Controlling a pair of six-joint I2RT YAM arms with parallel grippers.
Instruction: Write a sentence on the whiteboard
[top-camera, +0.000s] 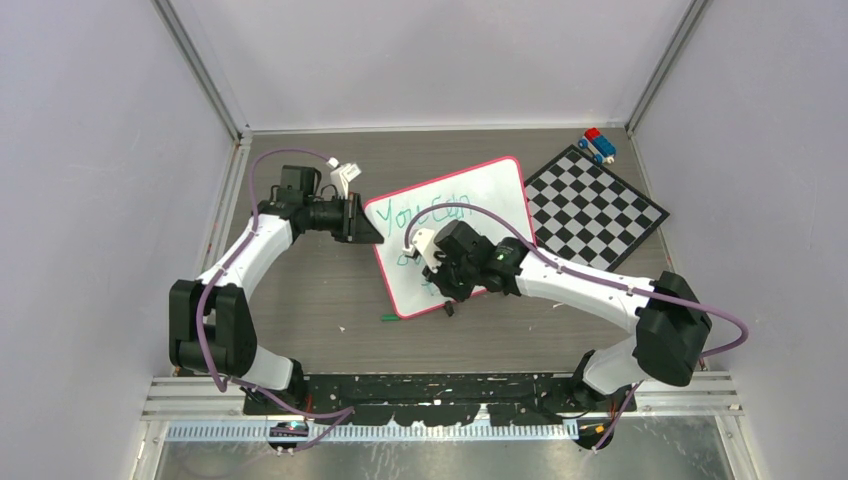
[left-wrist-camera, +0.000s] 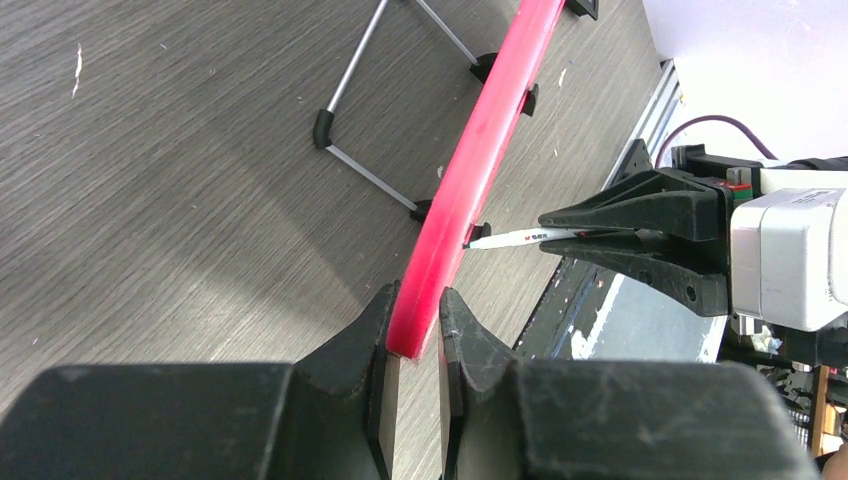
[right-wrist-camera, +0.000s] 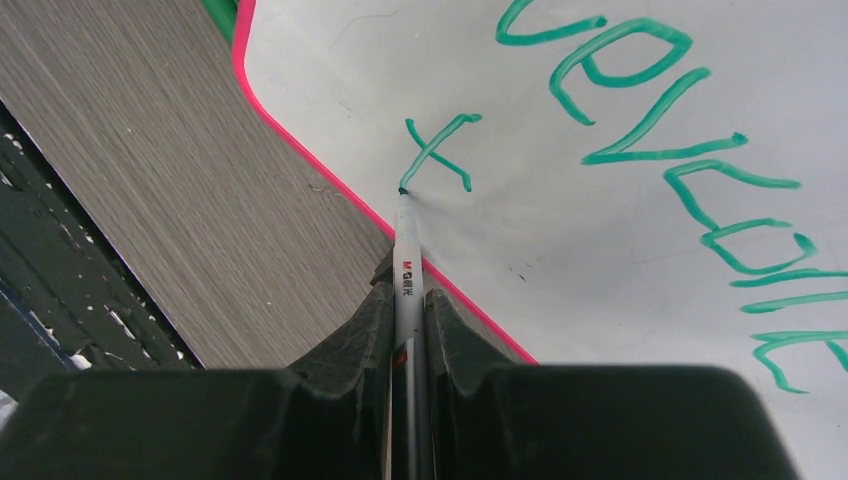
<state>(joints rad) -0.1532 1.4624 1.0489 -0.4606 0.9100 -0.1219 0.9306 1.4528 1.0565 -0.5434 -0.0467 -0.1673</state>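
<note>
The whiteboard (top-camera: 490, 190) with its pink-red rim lies tilted at mid table. The sentence (top-camera: 430, 212) in green reads "You can" on its top line. The right wrist view shows "overcome" (right-wrist-camera: 680, 150) and a single "t" (right-wrist-camera: 437, 152) below it. My left gripper (top-camera: 365, 228) is shut on the whiteboard's left rim (left-wrist-camera: 480, 150), with the fingers (left-wrist-camera: 360, 340) on either side of it. My right gripper (top-camera: 440, 285) is shut on a white marker (right-wrist-camera: 407, 270). Its tip touches the whiteboard (right-wrist-camera: 600, 250) at the foot of the "t", close to the near rim.
A black-and-white checkered board (top-camera: 595, 208) lies at the right rear, with a blue and red toy (top-camera: 597, 145) beyond it. A small green cap (top-camera: 389, 317) lies on the table by the whiteboard's near corner. A wire stand (left-wrist-camera: 360, 100) shows under the whiteboard.
</note>
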